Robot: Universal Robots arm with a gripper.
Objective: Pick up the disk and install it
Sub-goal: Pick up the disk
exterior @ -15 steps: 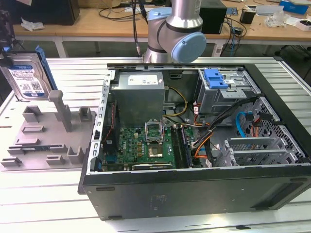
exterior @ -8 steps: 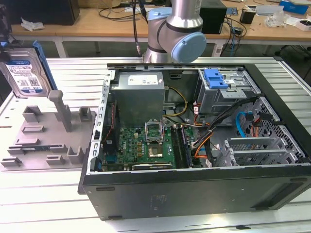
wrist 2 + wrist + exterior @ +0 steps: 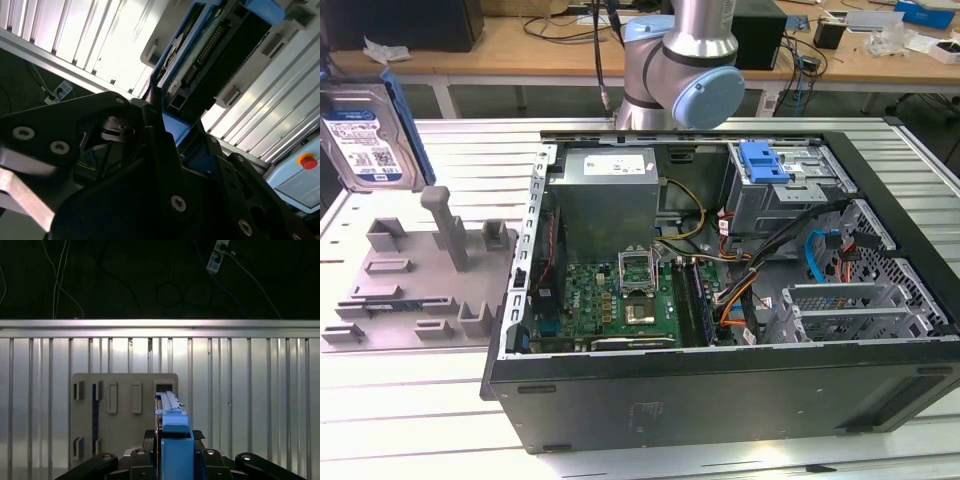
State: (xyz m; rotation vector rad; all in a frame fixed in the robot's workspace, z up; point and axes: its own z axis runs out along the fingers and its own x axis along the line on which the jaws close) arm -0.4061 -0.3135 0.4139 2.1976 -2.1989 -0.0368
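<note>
One gripper (image 3: 175, 436) sits closest to my wrist cameras, and it is clenched on the disk (image 3: 170, 405). Its black fingers (image 3: 198, 434) press the blue carrier from both sides. In the first wrist view the disk runs edge-on away from them. In the second wrist view I see its connector end (image 3: 210, 55) and the blue frame, tilted across the bright slats.

Past the disk lies the grey fixture (image 3: 125, 405), flat on the slatted table (image 3: 260, 390), with dark floor and cables beyond the table's edge.

In the exterior view the open case (image 3: 720, 400) is nearest me, its board (image 3: 620, 300) facing up. The fixture (image 3: 420, 270) lies at that view's left. Behind it the disk (image 3: 360, 135) is held upright, off the table and well apart from the case.

The arm (image 3: 680, 60) stands farthest back, behind the case, its grey joints capped in light blue.

The disk's white-and-blue label faces the exterior camera, but I can't make out its print.
</note>
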